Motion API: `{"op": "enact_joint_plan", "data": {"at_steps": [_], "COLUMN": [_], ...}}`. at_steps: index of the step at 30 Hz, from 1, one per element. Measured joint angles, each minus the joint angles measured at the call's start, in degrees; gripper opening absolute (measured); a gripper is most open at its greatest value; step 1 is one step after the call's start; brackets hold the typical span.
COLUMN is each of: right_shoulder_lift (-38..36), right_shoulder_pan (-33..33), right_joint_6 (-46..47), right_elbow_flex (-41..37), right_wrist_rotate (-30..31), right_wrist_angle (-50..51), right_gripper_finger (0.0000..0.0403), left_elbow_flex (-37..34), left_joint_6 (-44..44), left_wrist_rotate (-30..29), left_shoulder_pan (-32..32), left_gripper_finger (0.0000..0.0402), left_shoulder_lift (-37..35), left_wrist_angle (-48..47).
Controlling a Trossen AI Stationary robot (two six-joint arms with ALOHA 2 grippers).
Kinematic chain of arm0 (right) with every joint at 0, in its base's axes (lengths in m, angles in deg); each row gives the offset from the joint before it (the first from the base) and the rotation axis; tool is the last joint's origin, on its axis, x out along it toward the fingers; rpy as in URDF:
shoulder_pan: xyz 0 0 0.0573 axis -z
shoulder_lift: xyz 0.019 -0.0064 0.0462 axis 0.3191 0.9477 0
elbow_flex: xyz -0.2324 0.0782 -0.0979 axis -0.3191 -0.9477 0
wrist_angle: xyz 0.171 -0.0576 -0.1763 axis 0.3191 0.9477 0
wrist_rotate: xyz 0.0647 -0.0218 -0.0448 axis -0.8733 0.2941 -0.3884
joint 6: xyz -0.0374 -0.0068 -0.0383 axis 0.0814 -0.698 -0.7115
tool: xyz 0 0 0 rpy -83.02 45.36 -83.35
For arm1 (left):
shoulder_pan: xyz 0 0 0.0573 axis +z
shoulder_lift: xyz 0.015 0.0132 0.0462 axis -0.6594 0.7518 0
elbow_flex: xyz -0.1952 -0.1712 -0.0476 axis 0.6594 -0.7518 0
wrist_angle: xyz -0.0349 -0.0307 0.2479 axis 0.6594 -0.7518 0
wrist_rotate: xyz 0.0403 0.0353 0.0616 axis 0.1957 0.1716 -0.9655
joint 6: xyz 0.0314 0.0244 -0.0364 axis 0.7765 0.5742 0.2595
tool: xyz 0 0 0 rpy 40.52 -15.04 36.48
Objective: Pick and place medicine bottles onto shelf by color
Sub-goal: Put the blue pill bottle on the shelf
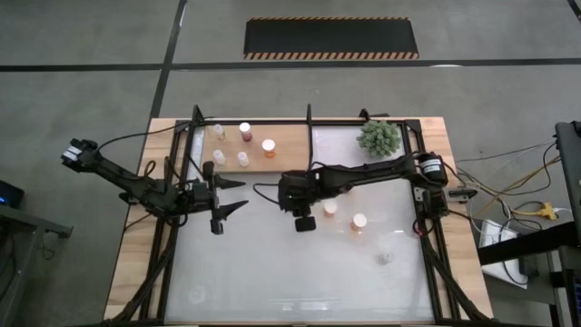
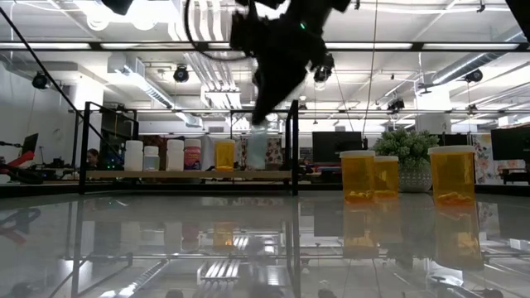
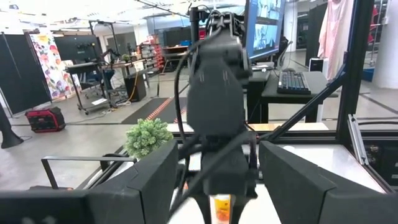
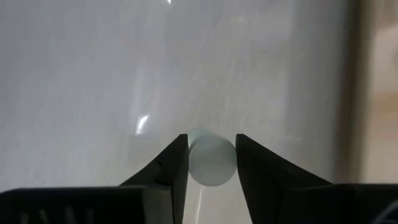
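My right gripper (image 1: 304, 221) (image 4: 211, 163) is over the middle of the table, shut on a small see-through, pale blue-green medicine bottle (image 4: 211, 158) with a pale round cap. In the low view the bottle (image 2: 257, 151) hangs under the dark fingers. The shelf (image 1: 290, 143), a light-brown board at the far left, carries several bottles standing on their bases: white (image 1: 218, 132), reddish (image 1: 245, 132), orange (image 1: 269, 147). My left gripper (image 1: 222, 204) (image 3: 217, 186) waits open and level just in front of the shelf, with nothing between its fingers. My right gripper pinches the see-through bottle's upper end, by the cap's sides (image 4: 194, 163), between its two fingertips. The fingers slant down onto it from the table's right side. The bottle hangs upright below the fingers, and its base (image 2: 257, 168) is clear of the tabletop.
Orange bottles (image 1: 330, 209) (image 1: 359, 222) stand on the white tabletop just right of my right gripper. A spiky green plant (image 1: 379, 136) sits at the far right. Black frame bars (image 1: 310, 127) edge the shelf and table. A small pale object (image 1: 386, 259) lies toward the near right.
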Motion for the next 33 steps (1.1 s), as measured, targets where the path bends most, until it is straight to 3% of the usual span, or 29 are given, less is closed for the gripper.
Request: {"op": "enact_joint_plan", "data": {"at_steps": [8, 15, 22, 27, 33], "right_shoulder_lift": [0.12, 0.57, 5.32, 10.54, 15.91], "right_shoulder_pan": [3.19, 8.9, 13.47, 15.25, 17.6], "right_joint_6": [-7.96, -10.55, -14.29, -18.25, -17.98], "right_elbow_flex": [12.5, 19.45, 21.67, 25.07, 31.29], "right_wrist_rotate": [7.49, 8.56, -0.98, -1.56, -1.56], "right_wrist_angle": [4.03, 4.73, 9.35, 13.9, 18.2], "right_gripper_finger": [0.0102, 0.0101, 0.01, 0.009, 0.0051], "left_elbow_flex": [0.0, -0.04, -0.02, -0.02, -0.02], "left_joint_6": [0.08, 0.18, 1.36, 1.62, 2.19], "left_wrist_rotate": [-0.03, -0.03, -0.03, -0.03, -0.03], "left_shoulder_pan": [0.0, 0.0, 0.0, 0.0, 0.0], "left_gripper_finger": [0.0208, 0.0208, 0.0208, 0.0208, 0.0208], "left_shoulder_lift": [0.11, 0.09, 0.2, 0.13, 0.12], "left_wrist_angle": [1.31, 2.58, 2.65, 2.73, 2.84]}}
